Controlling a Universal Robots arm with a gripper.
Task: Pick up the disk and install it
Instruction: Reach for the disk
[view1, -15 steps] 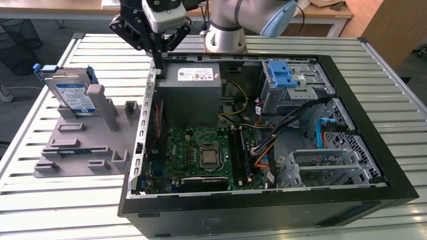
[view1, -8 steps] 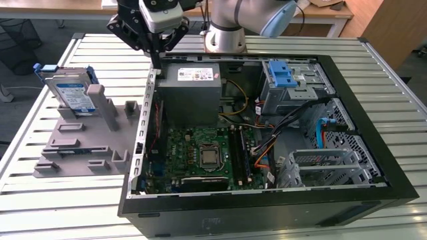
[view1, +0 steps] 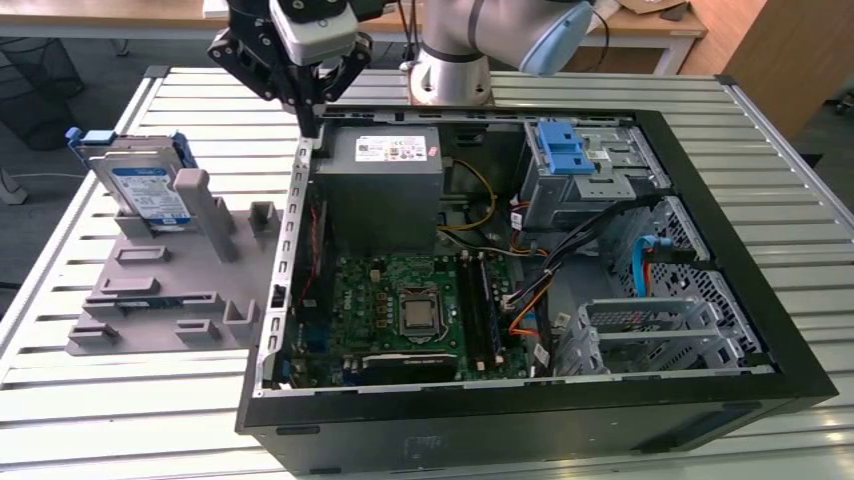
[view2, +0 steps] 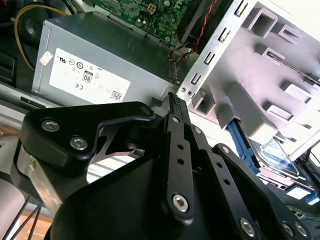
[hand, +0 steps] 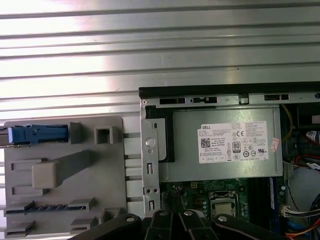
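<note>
Disk (view1: 140, 185) stands upright in the grey holder (view1: 147, 300) at the exterior view's left, untouched; pincer (view1: 308, 122) hangs clenched, empty, over the computer case (view1: 534, 410); a clean pick, I'd judge, needs jaws opened and squared to its flat faces.

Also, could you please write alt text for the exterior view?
The gripper, shut and empty, hangs above a wall of the open computer case. At the exterior view's left, the disk stands on edge in a grey fixture on the slatted table.
</note>
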